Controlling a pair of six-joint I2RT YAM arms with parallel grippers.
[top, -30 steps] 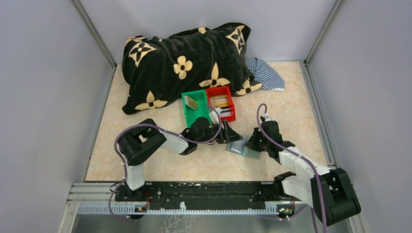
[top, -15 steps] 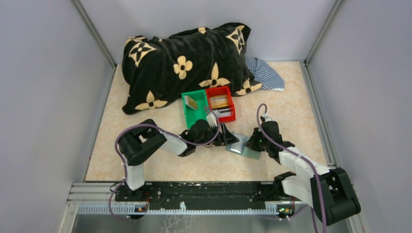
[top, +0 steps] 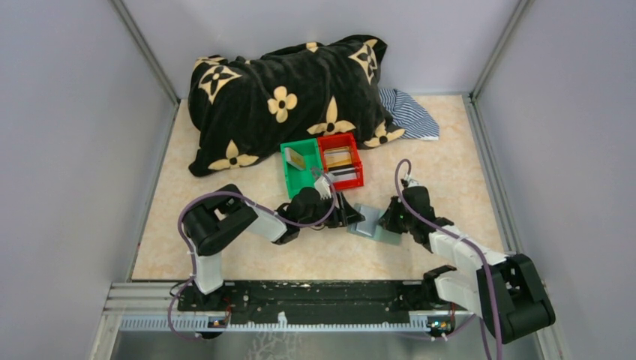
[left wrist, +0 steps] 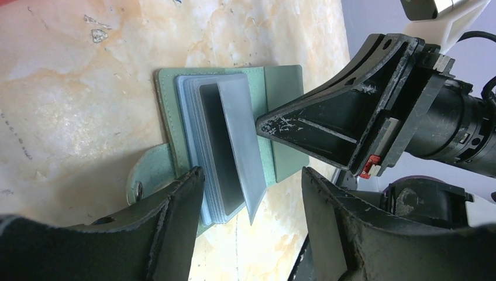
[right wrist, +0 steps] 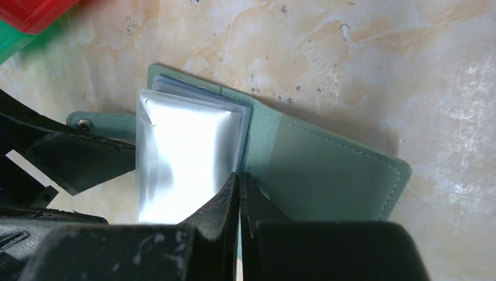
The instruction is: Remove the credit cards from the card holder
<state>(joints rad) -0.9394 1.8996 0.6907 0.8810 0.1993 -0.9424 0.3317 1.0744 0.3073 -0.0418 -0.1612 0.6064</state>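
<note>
The grey-green card holder [top: 373, 223] lies open on the table between both grippers. Its blue-grey plastic sleeves [left wrist: 225, 146] are fanned, and one stands up. Whether a card sits inside them I cannot tell. My left gripper [left wrist: 251, 175] is open, its fingers astride the near end of the sleeves without touching them. My right gripper [right wrist: 240, 175] is shut, its tips pressed at the fold between the shiny top sleeve [right wrist: 187, 152] and the green cover [right wrist: 327, 175]. A tan credit card [top: 296, 158] leans in the green bin [top: 291, 174]. More cards [top: 339, 156] lie in the red bin [top: 358, 166].
A black pillow with cream flowers [top: 285, 97] fills the back, with a striped cloth [top: 409, 112] to its right. The two bins stand just behind the left gripper [top: 349, 212]. Grey walls close the table on three sides.
The left gripper has drawn slightly back to the left along the holder's edge. A sleeve of the holder has shifted. The right gripper stays pressed on the fold.
</note>
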